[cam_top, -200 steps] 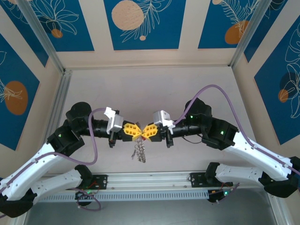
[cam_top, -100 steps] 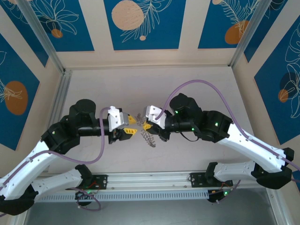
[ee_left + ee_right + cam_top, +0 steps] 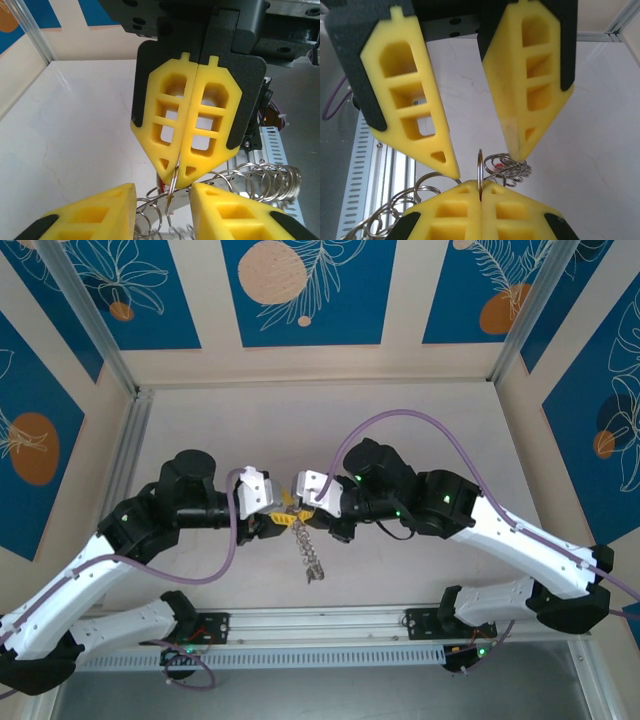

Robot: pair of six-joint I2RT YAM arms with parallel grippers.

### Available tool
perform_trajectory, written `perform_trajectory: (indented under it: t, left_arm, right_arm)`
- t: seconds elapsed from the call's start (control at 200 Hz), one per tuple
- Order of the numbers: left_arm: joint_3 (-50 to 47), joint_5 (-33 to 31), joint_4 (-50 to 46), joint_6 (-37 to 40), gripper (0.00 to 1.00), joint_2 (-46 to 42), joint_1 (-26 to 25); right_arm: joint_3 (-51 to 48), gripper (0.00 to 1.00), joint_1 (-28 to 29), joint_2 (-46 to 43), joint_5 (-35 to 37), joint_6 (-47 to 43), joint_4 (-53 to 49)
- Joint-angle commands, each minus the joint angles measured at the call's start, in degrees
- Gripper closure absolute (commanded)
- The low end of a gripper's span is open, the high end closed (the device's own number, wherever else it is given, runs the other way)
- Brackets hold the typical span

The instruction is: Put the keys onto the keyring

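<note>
My right gripper (image 3: 480, 192) is shut on the edge of one thin metal ring of the keyring (image 3: 480, 167), held upright above the table. A bunch of silvery rings (image 3: 507, 170) hangs just behind it, with a speck of red from the keys (image 3: 498, 165) among them. My left gripper (image 3: 162, 212) faces it tip to tip and is open, one yellow finger (image 3: 85, 215) on each side of the held ring, not touching it. From above, both grippers (image 3: 290, 513) meet at the table's middle and the keyring's chain (image 3: 310, 558) dangles below them.
The white table (image 3: 400, 420) lies under both arms, with an aluminium rail (image 3: 320, 625) along its near edge. Blue patterned walls (image 3: 300, 290) enclose the back and sides. Purple cables (image 3: 400, 420) loop over each arm.
My left gripper has opened from shut. Both grippers have shifted slightly left and away, and the right arm has reached further in. The chain now hangs straighter below them.
</note>
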Motion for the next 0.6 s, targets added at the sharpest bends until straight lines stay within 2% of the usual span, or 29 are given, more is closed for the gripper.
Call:
perform_trajectory:
  t: [0.0,0.145,0.17,0.265,0.485,0.555,0.595]
  left_arm:
    - [-0.78,1.78,1.52,-0.08,0.68,-0.11,0.15]
    - [-0.90,0.13,1.05,0.20,0.71,0.87,0.20]
    - [-1.05,-0.06,1.24,0.10,0.75,0.80,0.19]
    - [-1.07,0.33,1.45,0.07,1.00,0.95,0.15]
    - [-2.01,1.15,3.51,-0.80,1.00,-0.09,0.13]
    - [-2.89,3.39,5.36,-1.49,1.00,-1.39,0.18]
    - [-3.36,5.00,6.53,-2.07,1.00,-1.87,0.17]
  right_arm:
    - [3.11,1.00,0.54,0.52,-0.87,-1.03,0.35]
    - [3.77,1.00,0.79,0.97,-1.30,-1.37,0.35]
    - [3.76,1.00,0.85,1.06,-1.31,-1.46,0.35]
    - [3.49,1.00,0.94,1.06,-0.96,-1.71,0.38]
    - [1.62,1.00,0.82,-1.14,-4.19,-1.48,1.89]
    - [-0.18,0.86,0.62,-2.41,-5.89,-0.93,3.29]
    - [-1.46,0.82,0.43,-3.00,-6.63,-0.49,4.02]
